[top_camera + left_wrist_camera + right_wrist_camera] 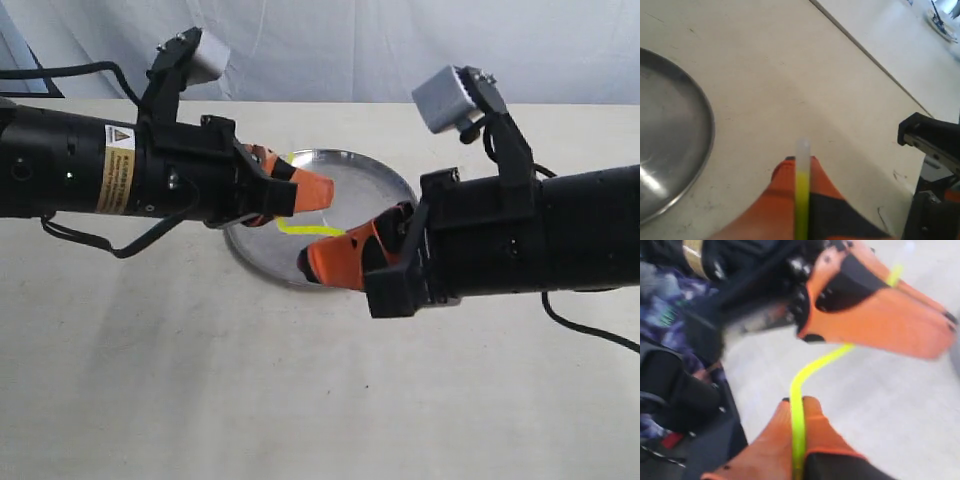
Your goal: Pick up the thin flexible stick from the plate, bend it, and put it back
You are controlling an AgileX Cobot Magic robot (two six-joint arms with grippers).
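Above the silver plate (365, 180) the thin yellow-green stick (310, 230) hangs in a curve between my two grippers. My left gripper (322, 192) is shut on one end; in the left wrist view the stick (801, 197) runs between the orange fingers and its whitish tip pokes out past them. My right gripper (312, 262) is shut on the other end; in the right wrist view the stick (798, 405) leaves my jaws and bends over toward the left gripper (945, 335). The plate's rim (707, 127) lies off to the side in the left wrist view.
The plate rests on a pale table (300, 400) with a white curtain behind it. The far table edge (875, 65) crosses the left wrist view, where part of the right arm (935, 150) also shows. The black left arm body (740, 270) fills one side of the right wrist view.
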